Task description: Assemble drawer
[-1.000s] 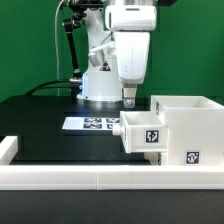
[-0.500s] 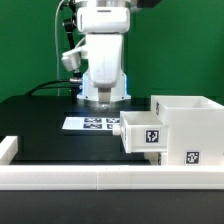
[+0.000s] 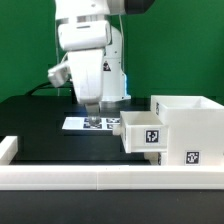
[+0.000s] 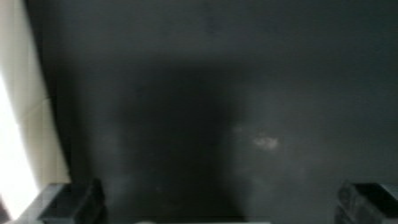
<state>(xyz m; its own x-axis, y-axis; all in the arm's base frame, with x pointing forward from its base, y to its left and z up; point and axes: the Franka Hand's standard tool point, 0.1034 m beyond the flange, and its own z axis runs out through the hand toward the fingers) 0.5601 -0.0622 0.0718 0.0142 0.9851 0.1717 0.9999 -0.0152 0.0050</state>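
Hovering upright gripper (image 3: 93, 110) — fingers parted, above black table

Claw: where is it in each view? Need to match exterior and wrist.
Exterior view: the claw hangs above the black table, toward the exterior view's left of the small box sticking out of the case.
Wrist view: only its two dark fingertips show, spread apart over the black table.
Shared landmark: the black table.
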